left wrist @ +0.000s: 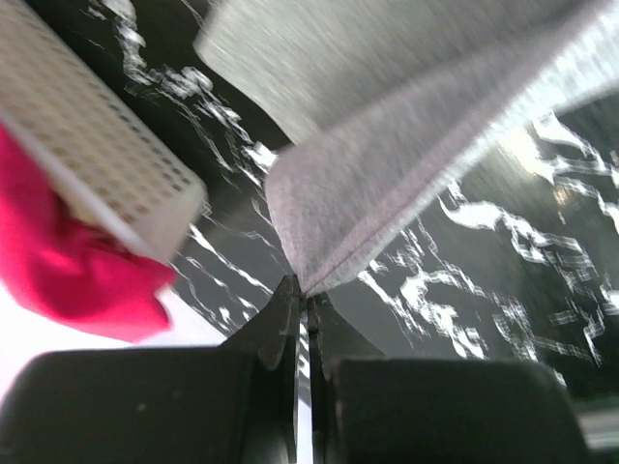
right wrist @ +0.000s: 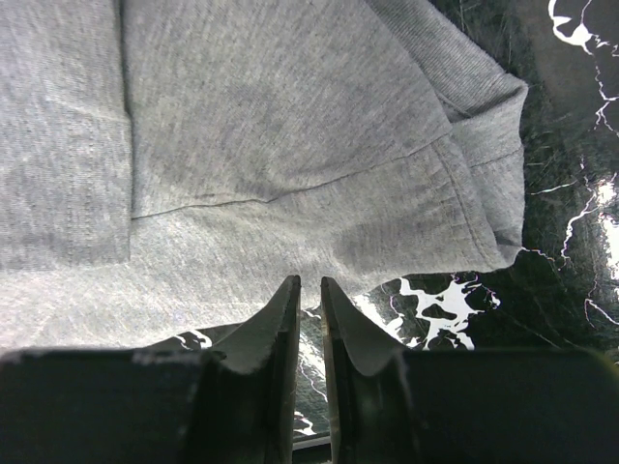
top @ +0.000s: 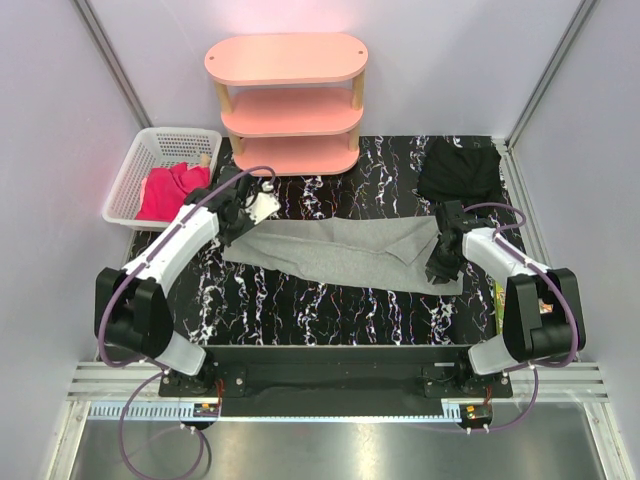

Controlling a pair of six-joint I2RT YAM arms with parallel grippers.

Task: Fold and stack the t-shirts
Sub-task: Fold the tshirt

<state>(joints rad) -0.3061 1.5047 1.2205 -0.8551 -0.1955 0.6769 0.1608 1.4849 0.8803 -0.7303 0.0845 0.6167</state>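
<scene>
A mid-grey t-shirt (top: 340,252), folded into a long band, lies across the middle of the black marbled table (top: 330,310). My left gripper (top: 243,218) is shut on its left end; in the left wrist view the jaws (left wrist: 308,295) pinch a corner of the grey cloth (left wrist: 406,145), lifted off the table. My right gripper (top: 438,270) is at the shirt's right end. In the right wrist view its jaws (right wrist: 309,285) stand narrowly apart at the hem of the grey shirt (right wrist: 271,145), with table showing between them. A black shirt bundle (top: 460,170) lies at the back right.
A white basket (top: 140,160) at the back left holds magenta-pink cloth (top: 172,190); both show in the left wrist view, basket (left wrist: 87,135) and cloth (left wrist: 68,261). A pink three-tier shelf (top: 288,100) stands at the back. A green-covered book (top: 497,300) lies at the right edge.
</scene>
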